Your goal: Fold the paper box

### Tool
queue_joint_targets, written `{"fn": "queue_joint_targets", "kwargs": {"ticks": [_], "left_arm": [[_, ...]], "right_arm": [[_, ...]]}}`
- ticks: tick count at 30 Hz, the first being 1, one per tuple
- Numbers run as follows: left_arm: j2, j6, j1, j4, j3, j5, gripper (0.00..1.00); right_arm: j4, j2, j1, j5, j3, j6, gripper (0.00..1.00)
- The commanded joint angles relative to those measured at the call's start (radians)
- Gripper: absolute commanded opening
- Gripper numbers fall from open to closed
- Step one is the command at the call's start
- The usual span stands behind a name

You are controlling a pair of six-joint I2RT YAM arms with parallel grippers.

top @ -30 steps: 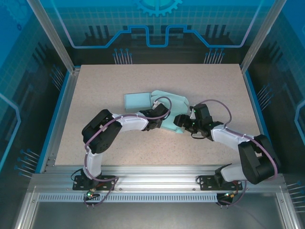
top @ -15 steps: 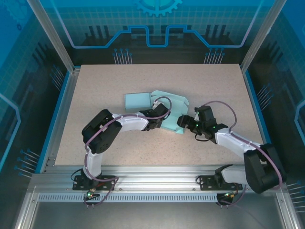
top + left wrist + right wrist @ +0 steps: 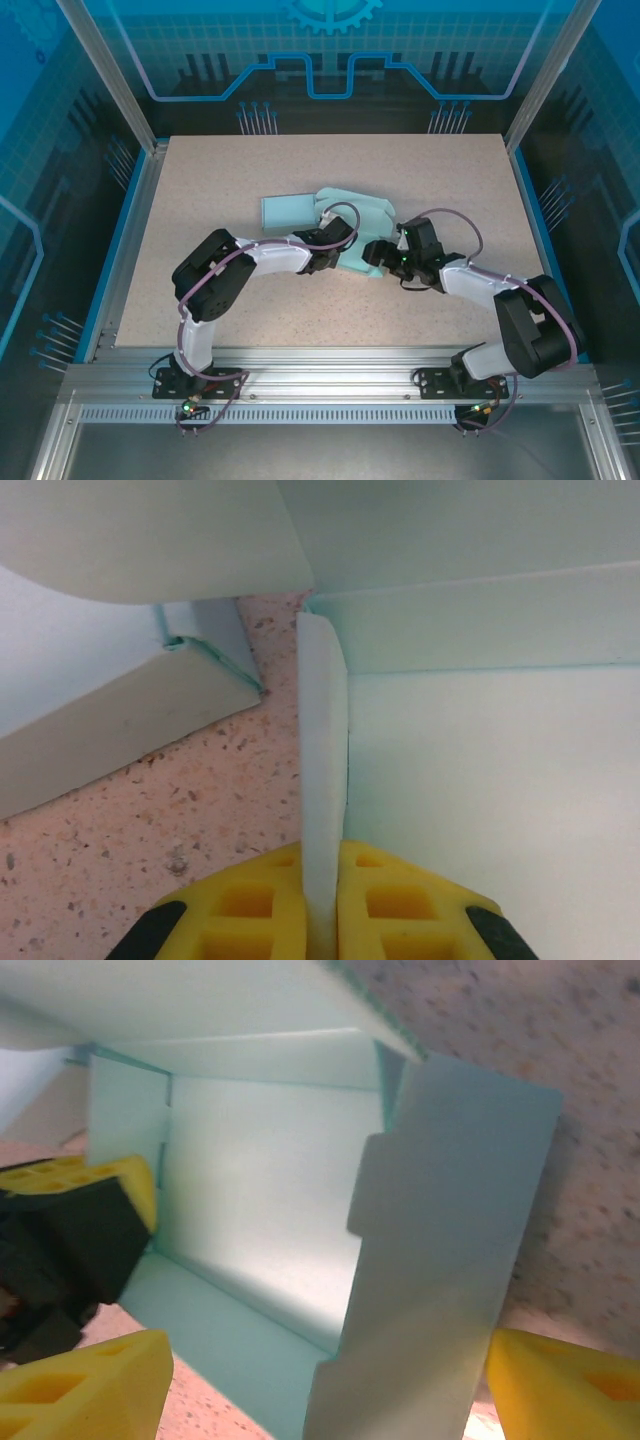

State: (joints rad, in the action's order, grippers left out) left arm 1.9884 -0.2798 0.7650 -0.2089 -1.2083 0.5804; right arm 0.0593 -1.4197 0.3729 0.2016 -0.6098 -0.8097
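Paper box (image 3: 365, 215) first, Sam. Where is it?

Sam: It is in the middle of the top view, on the speckled table (image 3: 220, 180). It is pale green and half open, with walls and flaps sticking out. A second, blue box (image 3: 288, 210) lies just beside it, on the left.

Mia: What about the 2 arms?

Sam: Both reach in from the bottom of the frame and meet at the lower edge of the box. The left gripper (image 3: 326, 260) is at the box's lower left. The right gripper (image 3: 378, 252) is at its lower right.

Mia: Is the left one holding something?

Sam: Yes. In the left wrist view its 2 yellow fingers (image 3: 260, 910) are at the bottom middle. They are squeezed onto 1 thin white flap (image 3: 322, 780) of the box. That flap stands on its edge and runs straight up the frame. The box floor is to the right of it and bare table to the left.

Mia: And the right one?

Sam: In the right wrist view its 2 fingers (image 3: 80, 1390) are far apart, 1 in each lower corner. A notched flap (image 3: 440, 1260) of the box stands between them. I cannot tell if it touches them. The inside of the box is behind it. The left gripper shows at the left edge, yellow and black.
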Motion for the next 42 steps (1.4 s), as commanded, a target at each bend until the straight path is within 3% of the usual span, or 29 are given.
{"fn": "queue_joint_targets", "kwargs": {"ticks": [1, 6, 12, 21, 28, 36, 42], "left_arm": [[0.059, 0.022, 0.003, -0.104, 0.006, 0.041, 0.06], [0.059, 0.023, 0.004, -0.105, 0.001, 0.041, 0.06], [0.059, 0.023, 0.006, -0.104, 0.001, 0.041, 0.06], [0.062, 0.024, 0.007, -0.110, -0.003, 0.041, 0.06], [0.064, 0.017, 0.008, -0.117, -0.014, 0.041, 0.06], [0.071, 0.016, 0.014, -0.123, -0.027, 0.038, 0.06], [0.073, 0.016, 0.013, -0.129, -0.022, 0.047, 0.06]], "right_arm": [[0.038, 0.014, 0.027, 0.018, -0.041, 0.018, 0.82], [0.045, -0.010, 0.031, 0.010, -0.051, 0.017, 0.80], [0.075, -0.052, 0.032, 0.012, -0.060, 0.020, 0.71], [0.071, -0.032, 0.058, 0.007, -0.070, 0.035, 0.76], [0.053, 0.018, 0.069, -0.033, -0.059, 0.041, 0.69], [0.094, -0.063, 0.070, -0.027, -0.081, 0.032, 0.65], [-0.048, -0.052, 0.049, -0.107, -0.155, 0.109, 0.66]]}}
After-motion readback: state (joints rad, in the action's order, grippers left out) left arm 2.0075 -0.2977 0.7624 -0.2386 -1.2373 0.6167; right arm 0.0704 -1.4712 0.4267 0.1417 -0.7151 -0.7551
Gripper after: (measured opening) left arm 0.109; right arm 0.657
